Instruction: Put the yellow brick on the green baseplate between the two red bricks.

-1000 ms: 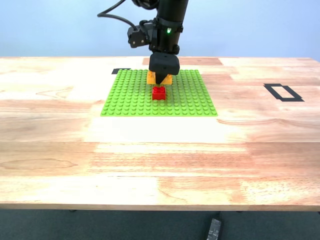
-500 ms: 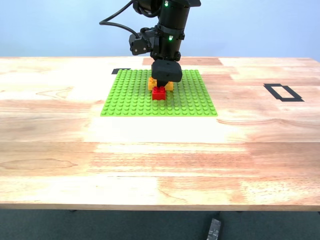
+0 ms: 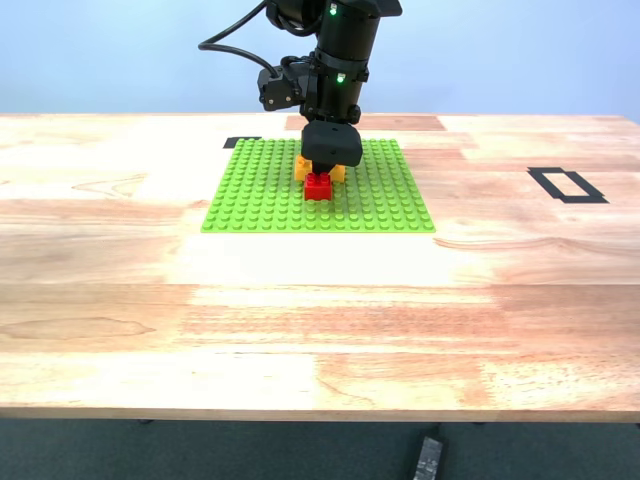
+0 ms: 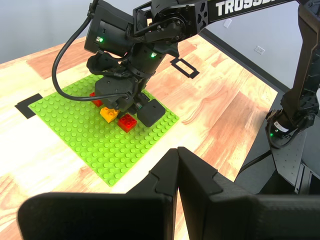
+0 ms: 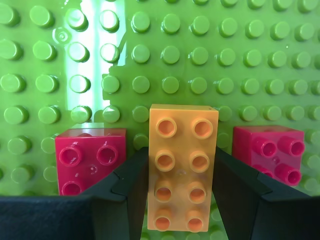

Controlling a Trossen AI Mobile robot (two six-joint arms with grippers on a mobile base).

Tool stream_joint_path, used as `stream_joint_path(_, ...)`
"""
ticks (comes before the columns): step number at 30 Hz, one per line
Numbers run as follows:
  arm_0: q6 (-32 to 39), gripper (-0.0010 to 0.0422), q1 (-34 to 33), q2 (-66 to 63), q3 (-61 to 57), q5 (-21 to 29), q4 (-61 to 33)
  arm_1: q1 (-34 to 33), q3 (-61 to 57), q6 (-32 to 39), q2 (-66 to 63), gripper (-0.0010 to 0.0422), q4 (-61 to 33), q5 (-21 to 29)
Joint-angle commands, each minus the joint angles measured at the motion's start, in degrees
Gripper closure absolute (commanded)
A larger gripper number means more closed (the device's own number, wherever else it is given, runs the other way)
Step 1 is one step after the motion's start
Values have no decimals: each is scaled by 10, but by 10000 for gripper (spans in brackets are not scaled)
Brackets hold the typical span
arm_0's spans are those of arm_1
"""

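The yellow brick [image 5: 182,167] lies studs-up on the green baseplate [image 5: 260,55] between the two red bricks [image 5: 90,160] [image 5: 267,152]. My second gripper [image 5: 182,200] is shut on the yellow brick, its black fingers [image 5: 131,185] against both long sides. In the exterior view that gripper [image 3: 322,172] stands low over the baseplate [image 3: 260,190], with yellow [image 3: 338,172] showing behind one red brick [image 3: 318,186]. My first gripper [image 4: 177,172] is shut and holds nothing, far off the plate, looking at the yellow brick [image 4: 109,115] and a red brick [image 4: 127,122].
A black tape rectangle [image 3: 566,185] marks the table at the exterior view's right, and a short tape mark [image 3: 242,142] sits by the plate's far corner. A black object [image 3: 428,458] lies on the floor below the table's front edge.
Over the last second my second gripper came down with the yellow brick onto the plate behind the red brick. Both have moved slightly left in the exterior view in the last half second.
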Motion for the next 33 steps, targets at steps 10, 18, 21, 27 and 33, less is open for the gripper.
stream_joint_path(10,-1,412,0,0,0,0,0,0,-2,5,-1,218,3,0)
stream_joint_path(18,-1,413,0,0,0,0,0,0,-3,12,-12,209,6,-2)
stream_joint_path(21,-1,412,0,0,0,0,0,0,-2,12,-22,209,9,-2)
stream_joint_path(27,-1,412,0,0,0,-16,-1,2,-3,30,-36,209,2,-3)
stream_joint_path(33,-1,412,0,-1,0,-40,-7,4,-3,36,-52,212,4,-3)
